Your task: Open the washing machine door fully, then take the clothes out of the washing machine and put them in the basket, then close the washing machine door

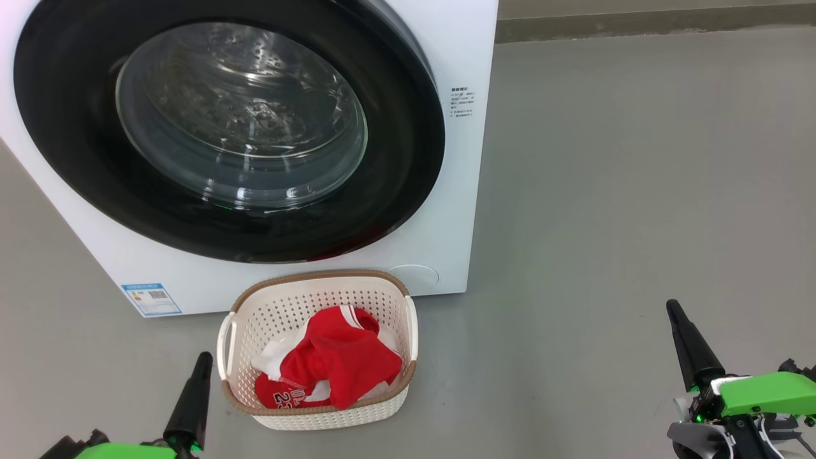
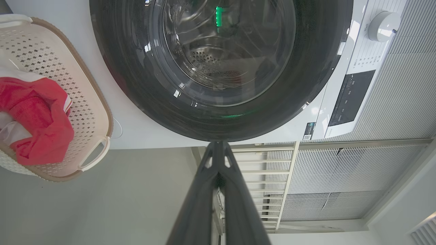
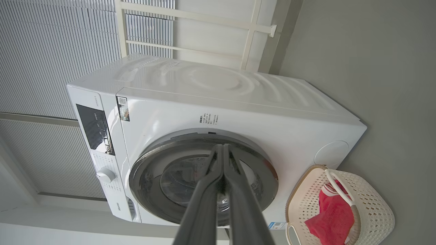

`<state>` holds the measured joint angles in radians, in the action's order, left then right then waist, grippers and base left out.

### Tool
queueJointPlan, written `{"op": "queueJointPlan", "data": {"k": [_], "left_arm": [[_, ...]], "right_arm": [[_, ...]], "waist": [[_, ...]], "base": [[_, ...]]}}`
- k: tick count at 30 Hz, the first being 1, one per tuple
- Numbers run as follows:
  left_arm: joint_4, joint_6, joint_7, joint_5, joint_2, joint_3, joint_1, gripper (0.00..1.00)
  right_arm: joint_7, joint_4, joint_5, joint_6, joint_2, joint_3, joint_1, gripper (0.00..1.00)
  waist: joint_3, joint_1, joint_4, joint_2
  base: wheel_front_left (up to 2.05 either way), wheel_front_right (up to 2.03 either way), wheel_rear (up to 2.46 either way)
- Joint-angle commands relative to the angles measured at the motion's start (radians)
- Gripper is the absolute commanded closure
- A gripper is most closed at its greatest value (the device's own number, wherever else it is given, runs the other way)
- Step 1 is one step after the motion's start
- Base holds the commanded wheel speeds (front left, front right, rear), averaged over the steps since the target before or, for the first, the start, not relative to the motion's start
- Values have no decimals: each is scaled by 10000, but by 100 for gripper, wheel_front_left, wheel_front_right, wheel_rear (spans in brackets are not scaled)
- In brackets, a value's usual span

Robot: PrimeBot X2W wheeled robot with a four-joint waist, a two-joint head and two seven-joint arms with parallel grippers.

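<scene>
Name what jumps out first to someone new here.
The big glossy black washing machine door dominates the upper left of the head view, closed on the white washing machine. Just below it, bright red clothes lie in the cream basket on the floor.

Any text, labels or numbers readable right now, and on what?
Red clothes with white print: a number starting "2", rest folded away.
Blue label, lower corner of the white box-shaped washing machine: too small.
Grey print beside the round glossy black door: too small.
Dark control panel: blurred.
</scene>
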<state>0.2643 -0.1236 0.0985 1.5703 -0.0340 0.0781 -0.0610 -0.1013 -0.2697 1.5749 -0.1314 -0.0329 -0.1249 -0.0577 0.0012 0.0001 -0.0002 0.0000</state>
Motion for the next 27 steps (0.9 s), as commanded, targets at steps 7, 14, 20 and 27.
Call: {"op": "queueJointPlan", "data": {"k": [7, 14, 20, 27], "left_arm": [[-188, -71, 150, 380, -162, 359, -471, 100], [-189, -71, 150, 381, -162, 359, -471, 100], [-189, -71, 149, 381, -162, 359, -471, 100], [-189, -71, 149, 381, -162, 358, -471, 100]], "right_arm": [[-118, 249, 337, 7, -173, 112, -502, 100], [-118, 249, 337, 7, -173, 112, -502, 100], [-118, 249, 338, 7, -173, 112, -502, 100], [-118, 249, 338, 7, -173, 112, -502, 100]], "waist": [[19, -1, 2, 0], [19, -1, 2, 0], [19, -1, 2, 0], [19, -1, 2, 0]], "base": [[0, 0, 0], [0, 0, 0], [0, 0, 0], [0, 0, 0]]}}
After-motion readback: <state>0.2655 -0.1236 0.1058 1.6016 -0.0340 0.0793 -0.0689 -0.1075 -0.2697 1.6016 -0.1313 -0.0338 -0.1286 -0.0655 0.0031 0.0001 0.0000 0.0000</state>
